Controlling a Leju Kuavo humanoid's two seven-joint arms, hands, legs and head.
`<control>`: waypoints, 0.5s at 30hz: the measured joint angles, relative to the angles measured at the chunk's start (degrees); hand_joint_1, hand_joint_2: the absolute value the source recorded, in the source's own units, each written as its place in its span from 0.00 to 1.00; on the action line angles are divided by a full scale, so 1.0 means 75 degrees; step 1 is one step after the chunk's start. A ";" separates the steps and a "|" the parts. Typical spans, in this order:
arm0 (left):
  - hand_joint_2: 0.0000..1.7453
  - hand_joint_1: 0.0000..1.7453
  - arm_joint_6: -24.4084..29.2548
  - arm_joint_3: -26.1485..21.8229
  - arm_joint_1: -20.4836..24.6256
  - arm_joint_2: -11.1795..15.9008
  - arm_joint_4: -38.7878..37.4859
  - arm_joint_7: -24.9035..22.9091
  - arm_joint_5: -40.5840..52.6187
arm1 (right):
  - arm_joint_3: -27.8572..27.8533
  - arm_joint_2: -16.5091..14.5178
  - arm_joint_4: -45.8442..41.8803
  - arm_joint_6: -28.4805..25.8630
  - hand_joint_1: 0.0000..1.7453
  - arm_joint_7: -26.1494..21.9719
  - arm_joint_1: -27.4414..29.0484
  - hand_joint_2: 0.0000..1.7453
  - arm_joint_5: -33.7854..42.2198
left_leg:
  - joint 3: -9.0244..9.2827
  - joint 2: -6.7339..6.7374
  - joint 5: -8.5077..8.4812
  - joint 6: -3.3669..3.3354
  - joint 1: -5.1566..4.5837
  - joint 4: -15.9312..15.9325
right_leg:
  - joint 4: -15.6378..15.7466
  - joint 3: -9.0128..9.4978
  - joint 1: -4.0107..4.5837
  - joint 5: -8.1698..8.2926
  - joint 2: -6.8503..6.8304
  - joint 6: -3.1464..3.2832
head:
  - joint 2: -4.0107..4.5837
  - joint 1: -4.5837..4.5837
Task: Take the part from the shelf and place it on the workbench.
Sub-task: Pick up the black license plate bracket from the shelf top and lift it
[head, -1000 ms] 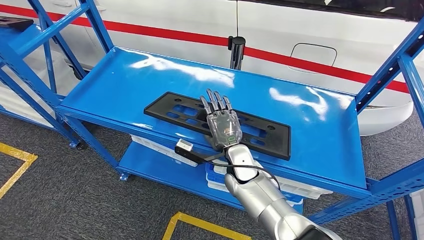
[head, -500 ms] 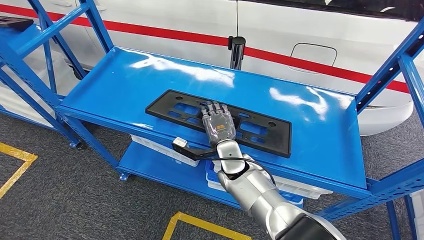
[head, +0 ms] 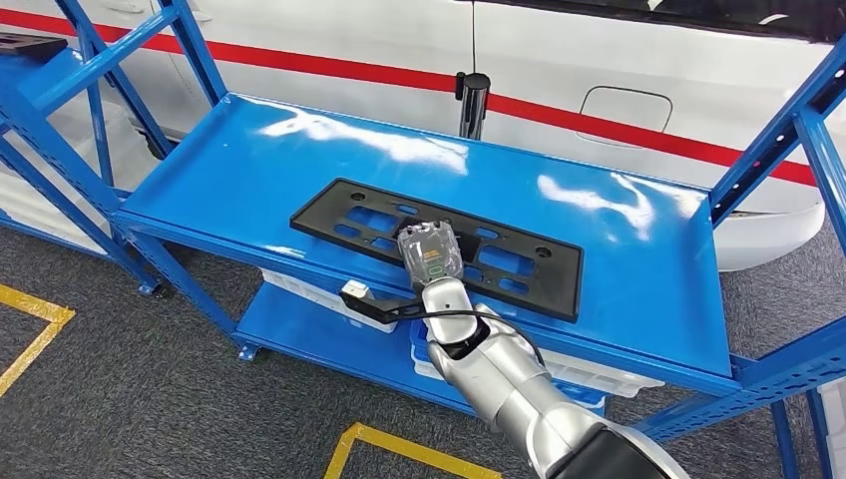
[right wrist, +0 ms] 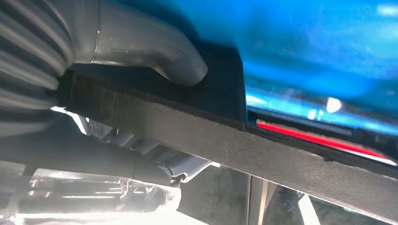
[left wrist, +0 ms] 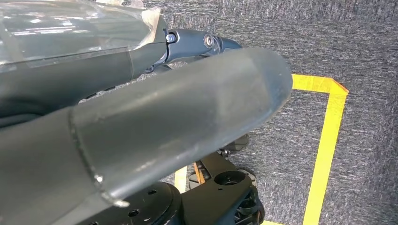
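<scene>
My right hand is over the near edge of the part — a flat black slotted plate lying on the blue shelf, roughly mid-deck. In the right wrist view the thumb sits on one face of the plate's edge and the darker fingers wrap the other, so I read it as clamped on the part, tho the plate looks not yet lifted. Left hand hangs by my side over grey carpet w/ nothing in it; whether it's curled or loose I can't tell. To do this well: firm pinch first, then lift straight up — grip is near mid-length, so it shouldn't sag much, but keep it level and clear the shelf's front lip before swinging twd the workbench.
</scene>
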State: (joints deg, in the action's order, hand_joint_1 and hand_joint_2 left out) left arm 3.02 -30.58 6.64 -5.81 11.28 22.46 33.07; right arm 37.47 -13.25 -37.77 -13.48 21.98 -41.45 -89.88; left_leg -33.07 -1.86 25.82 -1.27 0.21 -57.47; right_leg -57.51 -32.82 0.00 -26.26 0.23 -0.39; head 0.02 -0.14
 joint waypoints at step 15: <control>0.00 0.00 0.0026 -0.0121 -0.0138 -0.0003 -0.0001 0.0167 0.0073 | -0.0870 0.0561 -0.4043 -0.2213 1.00 -0.3667 0.0870 1.00 0.5387 | -0.0005 0.0002 0.0002 0.0000 -0.0003 -0.0001 | 0.0002 -0.0010 -0.0001 -0.0001 0.0008 0.0000 | -0.0001 -0.0001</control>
State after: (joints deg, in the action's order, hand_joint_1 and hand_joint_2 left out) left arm 3.21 -31.49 5.61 -5.84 11.27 23.71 33.62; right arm 30.95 -9.05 -68.09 -30.08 -5.53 -34.93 -49.47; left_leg -33.11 -1.85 25.84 -1.27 0.18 -57.48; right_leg -57.49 -32.89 0.00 -26.26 0.29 -0.39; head 0.01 -0.15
